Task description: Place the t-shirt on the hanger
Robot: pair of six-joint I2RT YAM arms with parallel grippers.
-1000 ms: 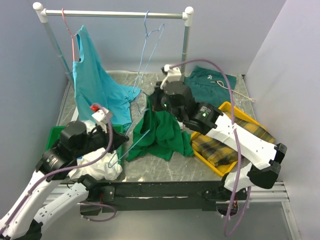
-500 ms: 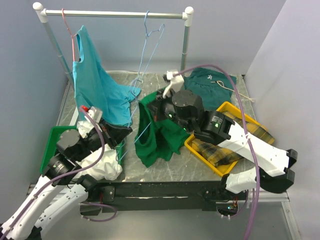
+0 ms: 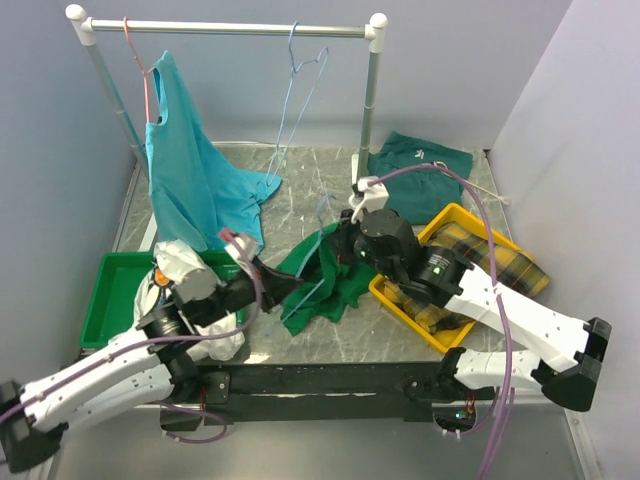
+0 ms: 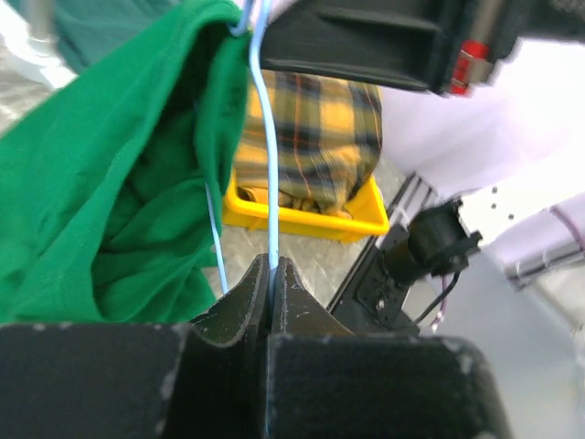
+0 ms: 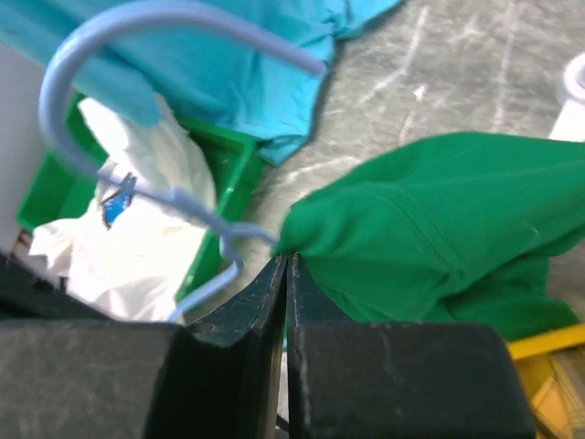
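Left wrist view shows the left claw [image 4: 274,267] clamped tight on the light-blue wire hanger [image 4: 266,146], whose wire runs up beside the green t-shirt [image 4: 101,183]. The right claw [image 5: 285,261] is closed to a sliver, pinching a fold of that t-shirt, which is held up between the two claws and trails onto the desk [image 3: 300,340]. Farther back a turquoise shirt [image 3: 185,170] hangs on the rack [image 3: 230,28].

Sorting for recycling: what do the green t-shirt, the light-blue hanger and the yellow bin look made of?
The t-shirt: soft matte knit, likely cotton; it drapes in folds, stitched hem.
The hanger: thin bent wire, probably metal under a smooth blue coating.
The yellow bin: likely moulded plastic, smooth uniform rim.
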